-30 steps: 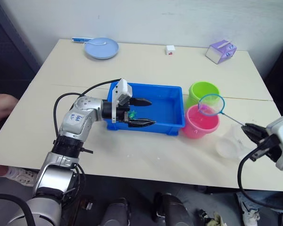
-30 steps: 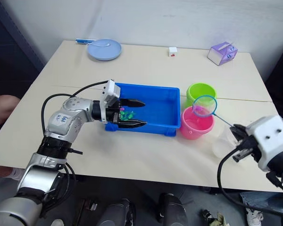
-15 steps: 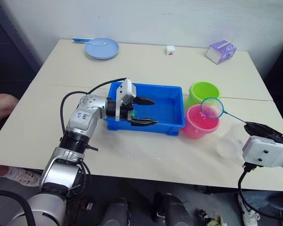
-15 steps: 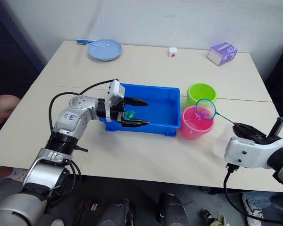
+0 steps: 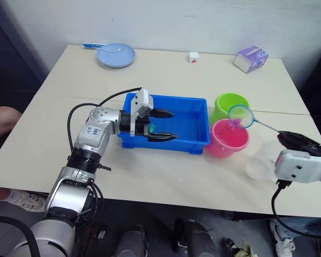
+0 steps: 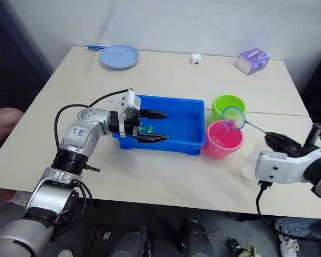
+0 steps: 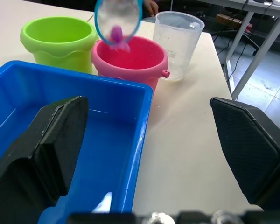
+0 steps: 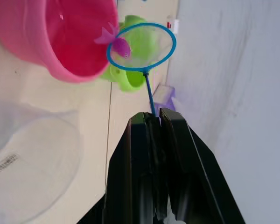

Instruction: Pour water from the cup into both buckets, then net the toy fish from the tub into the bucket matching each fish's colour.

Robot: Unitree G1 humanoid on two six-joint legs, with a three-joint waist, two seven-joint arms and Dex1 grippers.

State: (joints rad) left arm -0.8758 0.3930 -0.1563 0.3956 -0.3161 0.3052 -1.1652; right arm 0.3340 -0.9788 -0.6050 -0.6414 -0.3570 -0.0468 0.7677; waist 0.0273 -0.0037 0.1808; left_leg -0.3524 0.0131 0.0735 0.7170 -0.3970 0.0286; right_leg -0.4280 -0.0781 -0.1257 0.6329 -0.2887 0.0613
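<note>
The table (image 5: 53,91) is holding everything. The blue tub (image 5: 188,120) is sitting in the middle, so both arms can get to it. The left gripper (image 5: 163,125) is reaching over the tub with its two black fingers spread wide, and it is gripping nothing. I think it is waiting there near the fish (image 6: 143,129), which are showing as small green and pink bits in the tub.

The pink bucket (image 5: 227,140) and the green bucket (image 5: 230,103) are standing side by side, just past the tub's end, so a netted fish has only a short way to go. The cup (image 7: 177,42) is sitting beside the pink bucket. It is clear and looks empty, so the pouring seems done.

The right gripper (image 8: 154,122) is pinching the thin stick of the net (image 8: 142,45) tight. It is holding the blue ring up over the pink bucket. A pink fish (image 8: 116,43) is lying in the net, and it looks small and shiny, with a little tail. It matches the pink bucket, so it is likely going to be tipped in there
</note>
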